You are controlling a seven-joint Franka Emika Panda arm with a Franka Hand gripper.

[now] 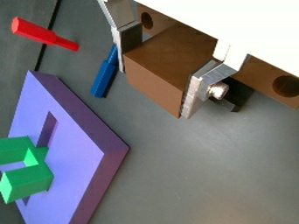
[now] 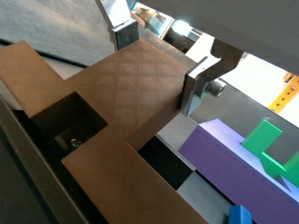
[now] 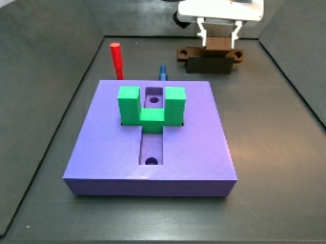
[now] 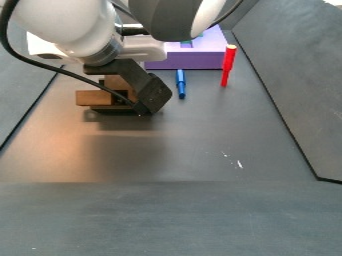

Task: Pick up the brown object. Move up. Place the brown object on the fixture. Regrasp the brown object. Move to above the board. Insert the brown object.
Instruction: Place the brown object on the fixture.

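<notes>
The brown object (image 1: 158,74) rests on the dark fixture (image 3: 193,65) at the far end of the floor, beyond the board. In a side view one tan end (image 4: 91,98) sticks out past the fixture (image 4: 120,110). My gripper (image 1: 165,63) straddles it from above, and both silver fingers (image 1: 207,85) press flat against its sides. Both wrist views show the brown body (image 2: 122,96) filling the gap between the fingers. The purple board (image 3: 159,143) lies nearer, carrying a green U-shaped block (image 3: 151,105) over its slot.
A red peg (image 3: 116,59) stands upright beside the board's far left corner, and a blue piece (image 3: 163,71) lies between board and fixture. Black side walls (image 3: 287,86) bound the floor. The arm's white body (image 4: 80,25) hangs over the fixture.
</notes>
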